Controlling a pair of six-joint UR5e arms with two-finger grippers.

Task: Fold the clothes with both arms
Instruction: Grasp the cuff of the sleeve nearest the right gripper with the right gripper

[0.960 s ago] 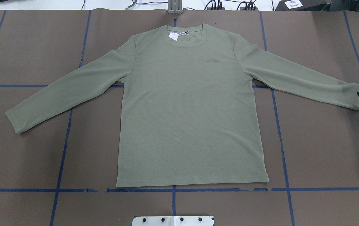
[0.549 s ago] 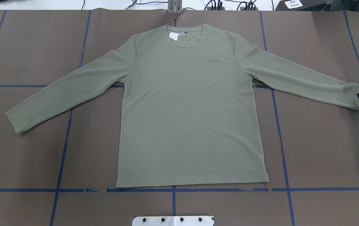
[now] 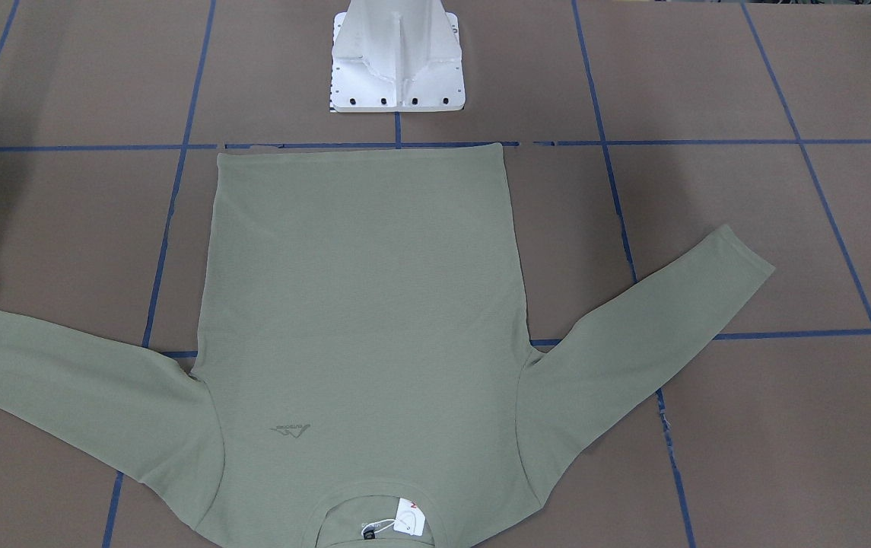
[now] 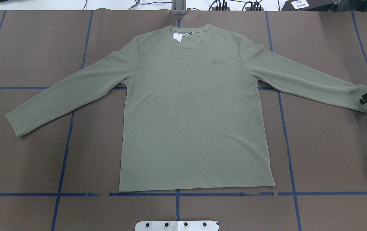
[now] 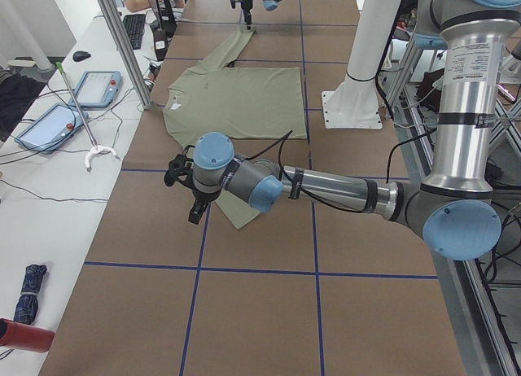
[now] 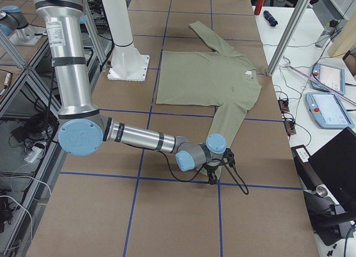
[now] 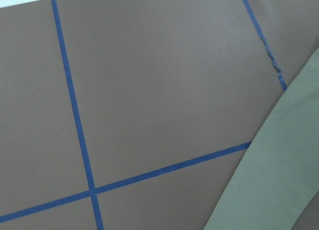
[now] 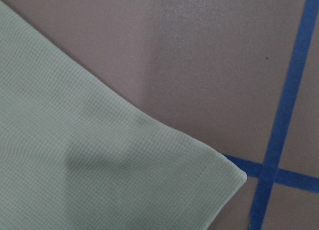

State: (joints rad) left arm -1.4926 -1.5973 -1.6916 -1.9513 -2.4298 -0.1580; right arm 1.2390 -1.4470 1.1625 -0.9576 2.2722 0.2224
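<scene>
The sage-green long-sleeved shirt (image 4: 196, 112) lies flat and face up on the brown table, collar away from the robot, both sleeves spread out; it also shows in the front view (image 3: 359, 304). My right gripper (image 4: 366, 98) hangs over the right sleeve's cuff (image 4: 364, 107) at the table's right edge. Only a black tip of it shows, so I cannot tell whether it is open or shut. The right wrist view shows that cuff's corner (image 8: 124, 165) lying flat. My left gripper (image 5: 183, 193) hovers beside the left cuff (image 5: 240, 213); I cannot tell its state.
The white pedestal base (image 3: 397, 68) stands at the shirt's hem side. Blue tape lines (image 4: 64, 150) grid the brown table. Control pendants (image 5: 94, 87) and cables lie on the white side bench beyond the collar. The left wrist view shows the sleeve's edge (image 7: 269, 180).
In the overhead view the right gripper's black tip has moved a little leftward over the right cuff, and another black part has come in at the right edge. The shirt has not moved.
</scene>
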